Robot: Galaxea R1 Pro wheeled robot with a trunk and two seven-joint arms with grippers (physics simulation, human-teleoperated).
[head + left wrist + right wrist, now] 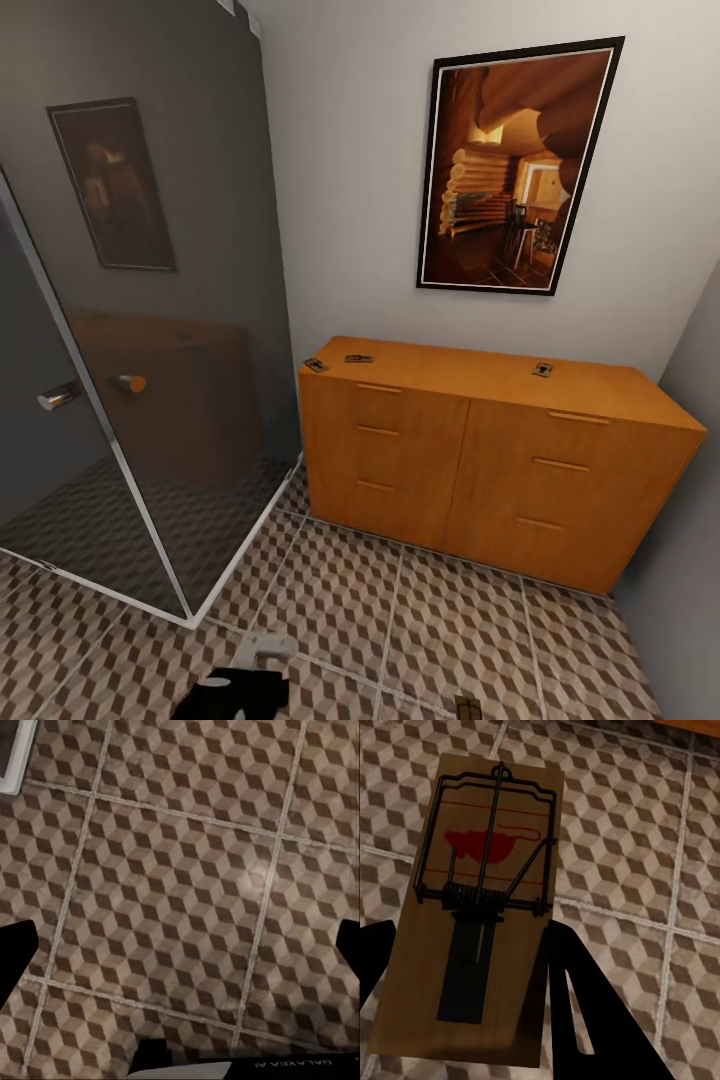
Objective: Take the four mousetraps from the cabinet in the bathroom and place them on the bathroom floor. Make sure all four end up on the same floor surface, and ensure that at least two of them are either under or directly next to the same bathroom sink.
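Note:
The orange-brown cabinet stands against the far wall with all drawers closed. Three mousetraps lie on its top: two near the left end and one right of centre. In the right wrist view, my right gripper is shut on another mousetrap, a tan board with a red mark, held above the bathroom floor. That trap's tip peeks in at the head view's bottom edge. My left gripper hangs open over bare tiles. The sink is out of view.
A glass-walled shower with a white base frame fills the left side, close to the cabinet's left end. A grey wall closes in on the right. A framed picture hangs above the cabinet. Patterned floor lies open before the cabinet.

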